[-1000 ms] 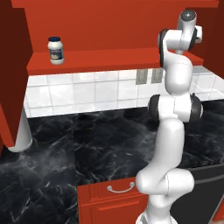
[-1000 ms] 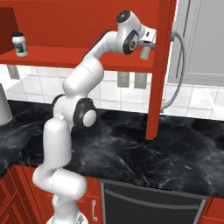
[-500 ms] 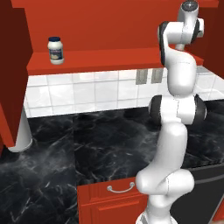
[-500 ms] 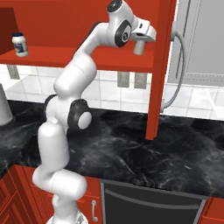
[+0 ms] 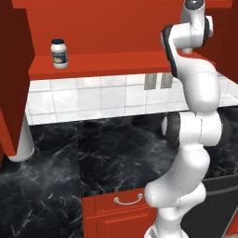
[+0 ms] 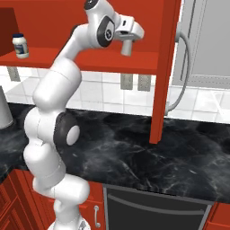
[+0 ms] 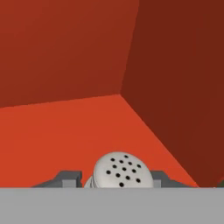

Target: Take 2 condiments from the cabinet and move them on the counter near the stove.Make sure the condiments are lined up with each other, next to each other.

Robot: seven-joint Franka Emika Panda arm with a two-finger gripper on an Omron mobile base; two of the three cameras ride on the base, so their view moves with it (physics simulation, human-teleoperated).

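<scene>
The arm is seen raised high into the red cabinet (image 6: 90, 31), with the gripper (image 6: 127, 44) held just above the right part of the inner shelf (image 6: 85, 60). The small grey-white shaker (image 6: 126, 46) is gripped between the jaws, which are clenched on its sides; it is lifted clear of the shelf and hangs upright below the hand. In the hand view, the shaker's round perforated cap (image 7: 122, 171) is seen from above, with a dark fingertip (image 7: 68, 177) on either side of it and the corner of the cabinet's red floor and walls beyond.

The white jar (image 5: 59, 53) with the dark blue lid is left standing upright on the shelf near its left end, well apart from the gripper; it is also seen in the right base view (image 6: 19, 46).

The black marble table (image 5: 93, 153) with white veins is spread below the cabinet, over red drawer fronts (image 5: 122, 214). A dark oven front (image 6: 152, 211) is seen beneath the table edge in the right base view.
</scene>
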